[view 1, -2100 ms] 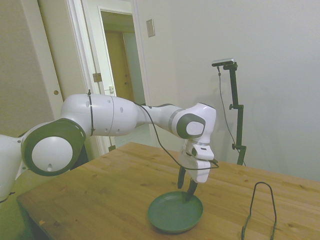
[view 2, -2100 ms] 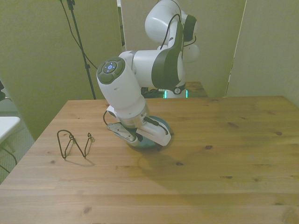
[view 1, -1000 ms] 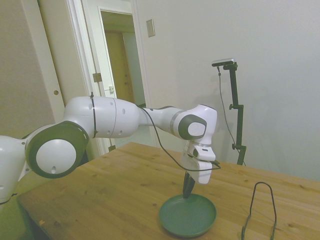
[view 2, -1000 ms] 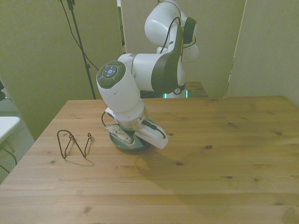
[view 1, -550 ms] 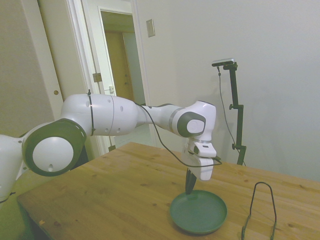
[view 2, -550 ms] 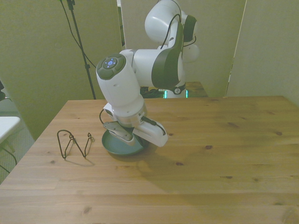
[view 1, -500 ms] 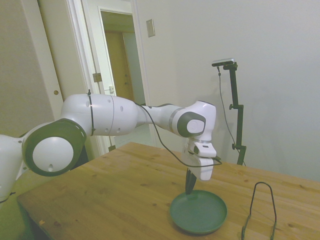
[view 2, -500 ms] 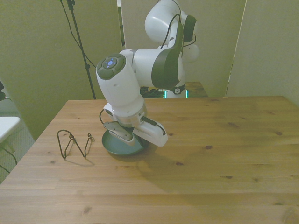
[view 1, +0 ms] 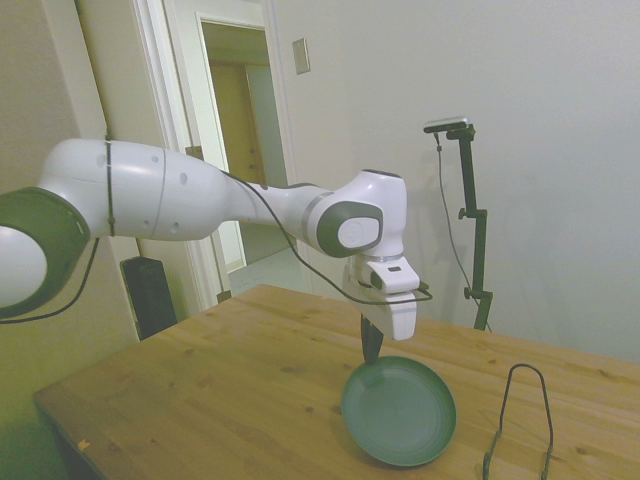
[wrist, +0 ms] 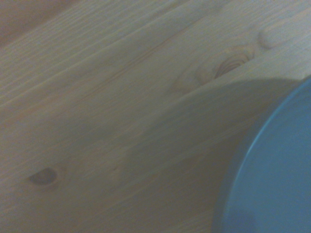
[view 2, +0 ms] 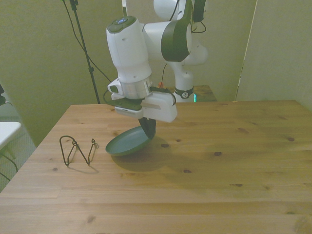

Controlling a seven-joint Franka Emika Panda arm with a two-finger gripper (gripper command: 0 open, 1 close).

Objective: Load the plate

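We see the end effector [view 1: 371,352] clenched on the rim of the plate [view 1: 399,411], its dark fingers [view 2: 147,127] pinching the edge nearest the arm. The plate hangs tilted, lifted off the tabletop [view 2: 204,165], with its held edge high and its opposite edge dipping low; whether that low edge touches the wood we cannot tell. In the front view the plate [view 2: 127,141] throws a shadow on the boards beneath it. The wire rack [view 2: 78,150] stands upright near the plate on the front view's left, apart from it. The wrist view shows a blurred curved slice of the plate [wrist: 272,179] over wood grain.
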